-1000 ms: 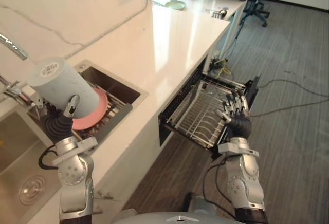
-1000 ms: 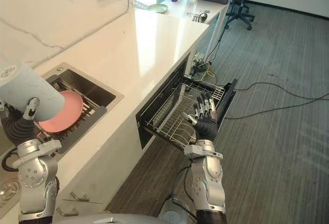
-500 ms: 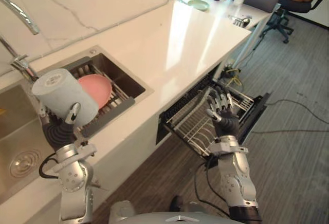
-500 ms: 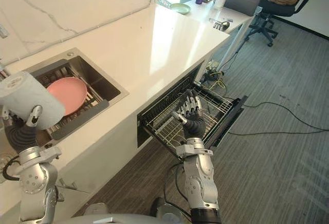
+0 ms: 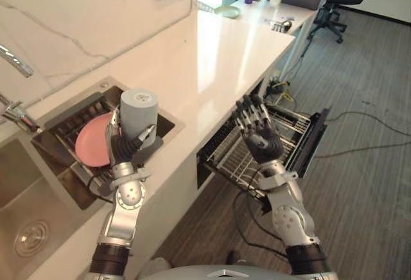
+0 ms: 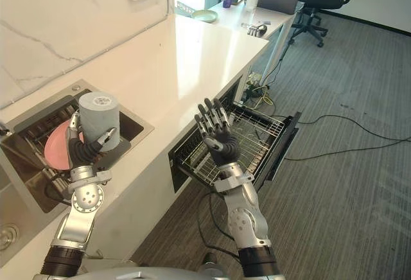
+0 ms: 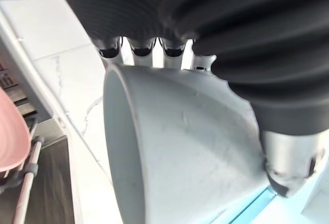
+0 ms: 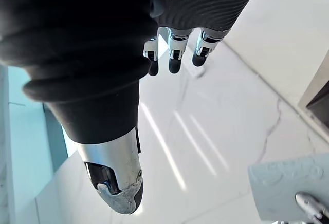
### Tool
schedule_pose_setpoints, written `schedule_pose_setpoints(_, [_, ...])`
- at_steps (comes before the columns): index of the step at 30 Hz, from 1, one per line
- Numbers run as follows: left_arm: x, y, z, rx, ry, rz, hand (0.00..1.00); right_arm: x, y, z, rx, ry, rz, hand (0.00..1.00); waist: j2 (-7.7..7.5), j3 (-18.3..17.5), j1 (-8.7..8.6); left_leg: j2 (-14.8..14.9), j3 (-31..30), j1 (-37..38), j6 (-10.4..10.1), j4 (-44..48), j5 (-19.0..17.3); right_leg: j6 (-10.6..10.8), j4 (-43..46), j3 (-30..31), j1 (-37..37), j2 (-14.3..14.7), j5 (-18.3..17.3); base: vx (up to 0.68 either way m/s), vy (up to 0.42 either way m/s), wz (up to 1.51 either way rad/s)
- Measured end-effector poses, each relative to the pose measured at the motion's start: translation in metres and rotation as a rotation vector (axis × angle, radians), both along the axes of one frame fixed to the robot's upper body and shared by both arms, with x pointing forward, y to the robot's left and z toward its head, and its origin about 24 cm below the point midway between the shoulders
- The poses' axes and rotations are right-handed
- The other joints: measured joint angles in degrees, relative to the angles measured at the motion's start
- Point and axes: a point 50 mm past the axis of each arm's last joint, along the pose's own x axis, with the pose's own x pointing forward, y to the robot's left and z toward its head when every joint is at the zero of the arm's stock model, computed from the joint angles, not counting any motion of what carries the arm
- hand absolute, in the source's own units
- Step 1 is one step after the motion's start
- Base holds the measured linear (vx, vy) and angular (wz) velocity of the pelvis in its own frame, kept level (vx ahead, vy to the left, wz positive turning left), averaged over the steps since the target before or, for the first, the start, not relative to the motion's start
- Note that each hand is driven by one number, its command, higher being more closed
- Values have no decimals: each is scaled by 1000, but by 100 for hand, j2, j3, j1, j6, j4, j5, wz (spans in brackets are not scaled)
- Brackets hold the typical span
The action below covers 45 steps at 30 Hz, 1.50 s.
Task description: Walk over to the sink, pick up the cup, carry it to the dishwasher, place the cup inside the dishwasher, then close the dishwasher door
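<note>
A: While the left hand (image 5: 128, 146) grips the cup (image 5: 139, 114), fingers and thumb curled round its side, which way does the dishwasher (image 5: 226, 144) lie from it?

B: To the robot's right and lower down. The cup hangs over the sink (image 5: 106, 85) where a pink plate (image 5: 90, 148) leans. The dishwasher sits under the counter further right, open, with its wire rack (image 5: 289, 124) drawn out.

A: How does the cup stand?

B: Close to upright, with its long axis nearly vertical. The end facing up looks closed, so I judge the mouth points down.

A: And the right hand (image 5: 257, 129)?

B: It is empty, with fingers straight and spread, raised above the drawn-out rack. It is the nearer hand to the dishwasher and well apart from the cup.

A: So what does the move turn on?

B: My guess is that the left arm has to bring the cup rightward and down. The counter's edge lies between the cup and the rack, so the cup must clear that edge before it can drop.
</note>
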Motion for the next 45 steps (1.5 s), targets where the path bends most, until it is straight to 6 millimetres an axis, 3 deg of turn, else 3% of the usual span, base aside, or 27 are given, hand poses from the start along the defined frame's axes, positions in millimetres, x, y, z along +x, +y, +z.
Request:
schedule_pose_setpoints(4, [11,1,-1,74,17,42,100,2,29,7,-27,2,145,0,-88,-3,18,-52,70,-34,25,-26,13,17,-4,89,-125,-17,50,-73,55,-12])
schedule_pose_setpoints(8, [10,5,-4,97,6,138,100,-3,50,10,-42,22,249,0,-216,-38,53,-63,173,-34,43,-75,43,18,-4,185,-208,-23,85,-44,34,-12])
schedule_pose_setpoints(14, [9,7,-4,141,-37,248,100,-4,58,3,-67,115,246,0,-233,-48,73,-92,171,-54,61,-90,66,31,-3,181,-230,-35,113,-23,39,0])
schedule_pose_setpoints(19, [9,-4,3,179,-118,350,100,-5,71,-4,-89,236,196,0,-255,-69,82,-107,159,-88,98,-97,99,38,-1,173,-240,-49,179,-19,32,1])
schedule_pose_setpoints(23, [13,-6,12,185,-151,428,100,-1,80,4,-84,245,148,0,-263,-80,62,-168,159,-88,156,-125,141,54,-2,174,-273,-118,213,-78,57,1])
schedule_pose_setpoints(29, [9,-18,28,195,-246,416,100,-1,94,11,-74,246,162,0,-282,-166,72,-232,86,-98,171,-206,227,41,-2,44,-271,-189,178,-62,36,7])
schedule_pose_setpoints(37, [7,-40,26,202,-238,331,100,2,119,31,-48,243,218,0,-274,-224,94,-242,-83,-134,169,-205,276,25,-2,-140,-202,-210,146,-7,27,11])
schedule_pose_setpoints(45, [6,-53,24,207,-231,265,100,8,132,21,-97,325,190,0,-258,-379,183,-284,-246,-137,164,-305,336,38,-2,-305,-148,-210,109,13,28,11])
